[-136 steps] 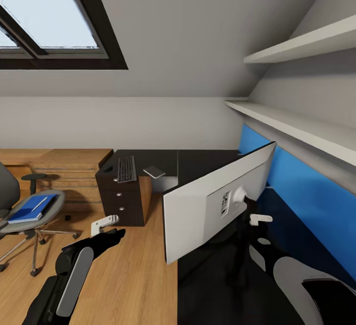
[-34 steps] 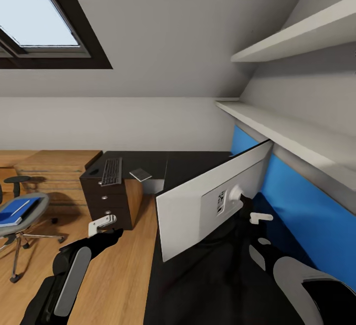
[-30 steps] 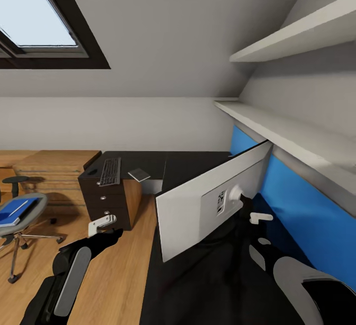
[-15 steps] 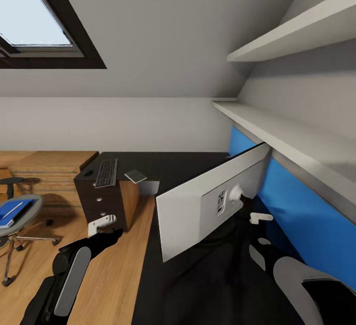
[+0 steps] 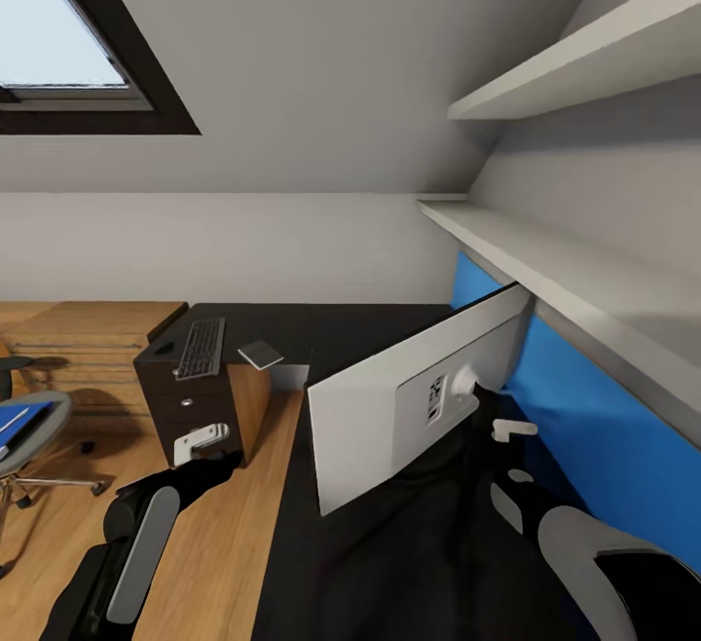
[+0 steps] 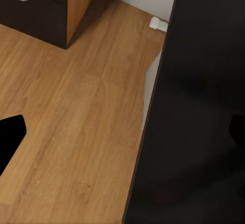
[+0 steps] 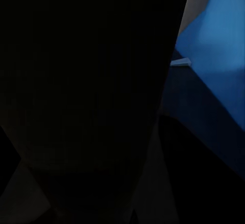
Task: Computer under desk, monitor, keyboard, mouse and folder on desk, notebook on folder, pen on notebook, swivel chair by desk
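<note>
Monitor [image 5: 419, 397] on desk [image 5: 389, 544]; keyboard [image 5: 201, 348] far left behind.

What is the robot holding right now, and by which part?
Apparently the monitor, tilted over the desk, gripped by the right gripper low down on its far side; the exact contact is hidden. The left gripper holds nothing.

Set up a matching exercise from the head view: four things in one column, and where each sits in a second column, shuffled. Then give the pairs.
Things:
1. keyboard
2. monitor
3. swivel chair
4. left pincer

Places:
A. on the wood floor at the picture's left edge, partly cut off
B. flat on the far desk section, above the drawers with round knobs
C. hanging over the floor in front of the drawer unit
D. on the near desk section, its pale back facing the camera

Pairs: 1-B, 2-D, 3-A, 4-C
</note>
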Controlling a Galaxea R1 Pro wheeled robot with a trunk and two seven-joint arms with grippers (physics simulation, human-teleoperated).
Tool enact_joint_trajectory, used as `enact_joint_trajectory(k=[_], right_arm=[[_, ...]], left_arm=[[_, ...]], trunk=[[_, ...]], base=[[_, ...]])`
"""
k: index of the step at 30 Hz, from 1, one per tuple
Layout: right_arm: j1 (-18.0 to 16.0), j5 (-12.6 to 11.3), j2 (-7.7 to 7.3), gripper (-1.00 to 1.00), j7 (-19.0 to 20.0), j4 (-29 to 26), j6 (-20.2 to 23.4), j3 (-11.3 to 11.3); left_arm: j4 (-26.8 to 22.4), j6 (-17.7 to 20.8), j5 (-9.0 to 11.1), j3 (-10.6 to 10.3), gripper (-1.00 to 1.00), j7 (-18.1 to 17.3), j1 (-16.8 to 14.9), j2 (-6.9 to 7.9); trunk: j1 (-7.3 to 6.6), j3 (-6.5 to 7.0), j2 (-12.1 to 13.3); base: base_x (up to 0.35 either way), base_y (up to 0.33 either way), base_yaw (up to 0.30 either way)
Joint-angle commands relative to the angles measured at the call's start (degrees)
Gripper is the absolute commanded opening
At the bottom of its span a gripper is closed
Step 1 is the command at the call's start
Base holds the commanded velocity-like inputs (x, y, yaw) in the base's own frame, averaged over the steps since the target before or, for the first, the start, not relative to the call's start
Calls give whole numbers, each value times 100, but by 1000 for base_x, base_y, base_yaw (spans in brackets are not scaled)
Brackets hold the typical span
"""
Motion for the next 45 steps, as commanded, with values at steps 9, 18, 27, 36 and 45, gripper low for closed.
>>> enact_joint_trajectory(k=[9,18,27,36,45], right_arm=[[-9,-33,-1,-100,-12,-7,-26,62],[-9,-31,-1,100,-12,-7,-26,62],[-9,-34,-1,100,-12,-7,-26,59],[-9,-34,-1,100,-12,-7,-26,62],[-9,-34,-1,100,-12,-7,-26,62]], left_arm=[[-6,17,67,-1,100,50,-3,2],[-10,17,67,131,100,35,-2,6],[-14,17,67,258,100,9,-5,0],[-14,17,67,270,100,8,-5,-1],[-14,17,68,286,100,6,-3,4]], trunk=[[2,-8,-9],[2,-8,-9],[2,-8,-9],[2,-8,-9],[2,-8,-9]], base=[[66,-20,0],[0,0,0],[0,0,0],[0,0,0],[-161,63,0]])
